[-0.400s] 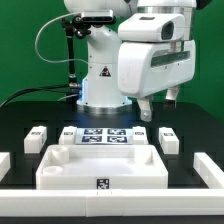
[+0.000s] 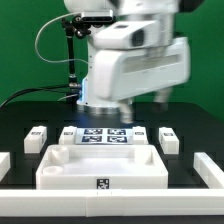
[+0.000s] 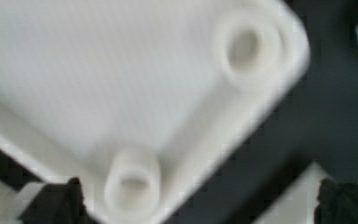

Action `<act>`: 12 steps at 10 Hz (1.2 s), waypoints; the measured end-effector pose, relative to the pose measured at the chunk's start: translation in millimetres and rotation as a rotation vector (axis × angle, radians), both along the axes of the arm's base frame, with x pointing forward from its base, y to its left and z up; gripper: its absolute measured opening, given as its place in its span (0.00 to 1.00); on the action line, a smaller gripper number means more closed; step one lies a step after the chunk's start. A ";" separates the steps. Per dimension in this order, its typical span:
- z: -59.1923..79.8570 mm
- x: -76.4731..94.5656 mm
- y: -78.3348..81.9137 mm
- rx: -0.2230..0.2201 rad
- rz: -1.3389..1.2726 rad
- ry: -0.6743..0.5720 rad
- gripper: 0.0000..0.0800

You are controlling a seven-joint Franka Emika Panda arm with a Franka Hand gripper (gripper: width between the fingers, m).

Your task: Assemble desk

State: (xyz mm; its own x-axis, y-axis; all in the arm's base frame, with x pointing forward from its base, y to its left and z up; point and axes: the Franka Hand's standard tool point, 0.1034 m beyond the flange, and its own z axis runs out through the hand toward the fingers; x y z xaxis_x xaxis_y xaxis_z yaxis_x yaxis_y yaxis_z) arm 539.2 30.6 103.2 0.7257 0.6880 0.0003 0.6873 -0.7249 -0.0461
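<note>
The white rimmed desk panel [image 2: 103,165] lies at the table's front, a tag on its front wall. Several white square legs lie behind it: two at the exterior view's left [image 2: 36,137] [image 2: 66,133] and two at the right [image 2: 139,135] [image 2: 168,139]. My gripper [image 2: 143,104] hangs above the back of the table, clear of all parts, open and empty. In the blurred wrist view the panel [image 3: 105,90] fills the frame with two round corner sockets [image 3: 250,48] [image 3: 131,183]. My gripper [image 3: 197,202] shows only its dark fingertips [image 3: 51,200], spread wide apart.
The marker board [image 2: 103,135] lies flat behind the panel, between the legs. White bars stand at the far left [image 2: 5,162] and far right [image 2: 207,170] of the black table. The arm's base [image 2: 100,85] and cables rise at the back.
</note>
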 end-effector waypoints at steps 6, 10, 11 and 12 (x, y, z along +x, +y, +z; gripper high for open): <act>0.0 0.0 0.0 0.000 0.000 0.000 0.81; 0.0 0.0 0.0 0.000 0.000 0.000 0.81; -2.7 -3.0 -8.5 0.005 0.265 -0.005 0.81; -3.0 -2.7 -12.6 0.002 0.206 -0.003 0.81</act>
State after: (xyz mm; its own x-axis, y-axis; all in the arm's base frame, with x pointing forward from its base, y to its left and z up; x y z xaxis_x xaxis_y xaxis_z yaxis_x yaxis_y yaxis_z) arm 536.4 18.0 100.3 0.5693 0.8222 0.0036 0.8214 -0.5685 -0.0452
